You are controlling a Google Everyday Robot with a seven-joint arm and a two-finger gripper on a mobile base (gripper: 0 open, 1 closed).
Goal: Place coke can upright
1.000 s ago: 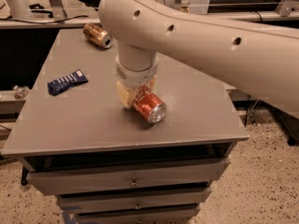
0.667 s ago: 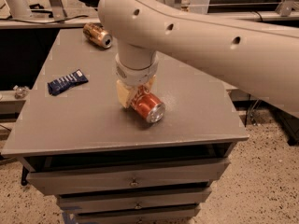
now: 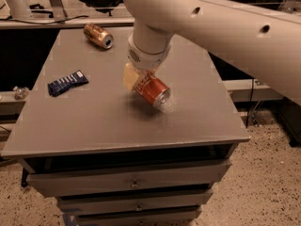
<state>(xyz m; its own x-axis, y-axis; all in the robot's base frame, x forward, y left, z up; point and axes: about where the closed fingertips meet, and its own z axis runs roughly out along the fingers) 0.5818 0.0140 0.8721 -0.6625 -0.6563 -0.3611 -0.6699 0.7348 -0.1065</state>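
Note:
The coke can (image 3: 153, 92), red with a silver end, is tilted with its silver end pointing to the lower right, just above the grey table top (image 3: 94, 121). My gripper (image 3: 137, 80) comes down from the big white arm and is shut on the can's upper end; a cream-coloured finger (image 3: 130, 76) shows at the can's left side. The can is near the middle of the table, a little right of centre.
A gold-brown can (image 3: 98, 36) lies on its side at the table's far edge. A dark blue snack packet (image 3: 67, 82) lies at the left. Drawers (image 3: 131, 182) are below the table's front edge. The white arm spans the upper right of the view.
The can, held in my gripper, has been raised off the table and tilted; earlier it lay on its side on the surface.

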